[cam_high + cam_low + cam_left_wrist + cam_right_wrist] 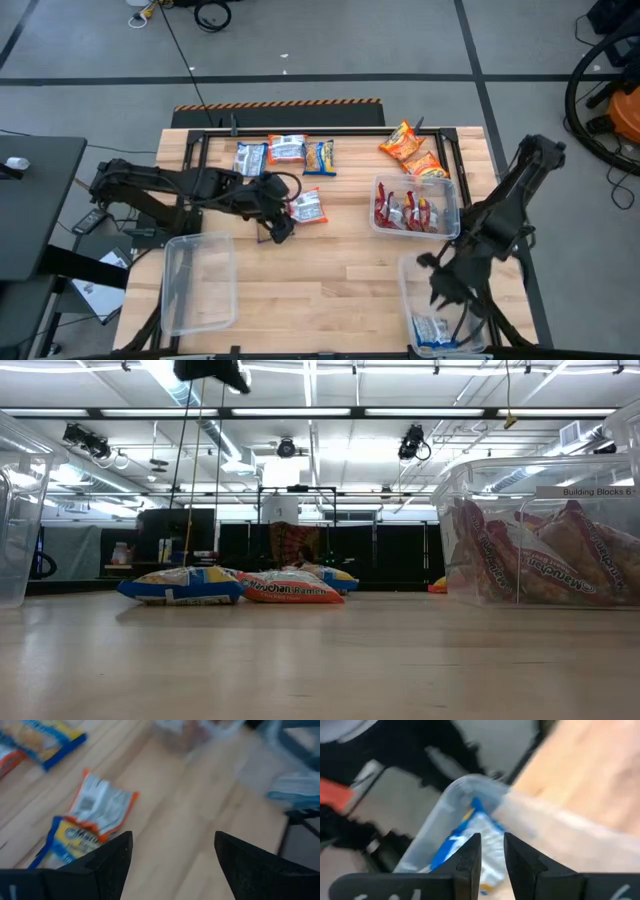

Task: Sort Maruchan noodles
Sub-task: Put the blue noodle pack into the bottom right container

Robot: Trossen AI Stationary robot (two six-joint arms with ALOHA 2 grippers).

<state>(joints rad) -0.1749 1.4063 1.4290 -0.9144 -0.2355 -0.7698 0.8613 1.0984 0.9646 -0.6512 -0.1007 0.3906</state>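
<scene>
While the left arm reaches in from nine o'clock toward the table's middle, its left gripper (281,228) hangs with fingers (107,865) spread wide and nothing between them, just beside a red-and-white packet (309,206) lying at its one o'clock. In the left wrist view that packet (104,806) lies face-down on the wood, touching a blue-and-yellow packet (67,840) partly hidden by the near finger.

Along the table's twelve o'clock edge sits a row of three noodle packets (285,154) — blue, red-and-white, blue-and-yellow — and toward one o'clock two orange packets (413,151) lie touching each other. The clear bin (417,205) at three o'clock holds several red packets. A second bin (197,281) stands at seven o'clock.

The right gripper (447,290) hovers at five o'clock over a third bin (408,296), in whose near corner a blue-and-white packet (432,331) rests. Seen from the right wrist, its fingers (469,856) stand slightly apart with a narrow gap — nothing is pinched, and the packet (470,837) lies below them in the bin.
</scene>
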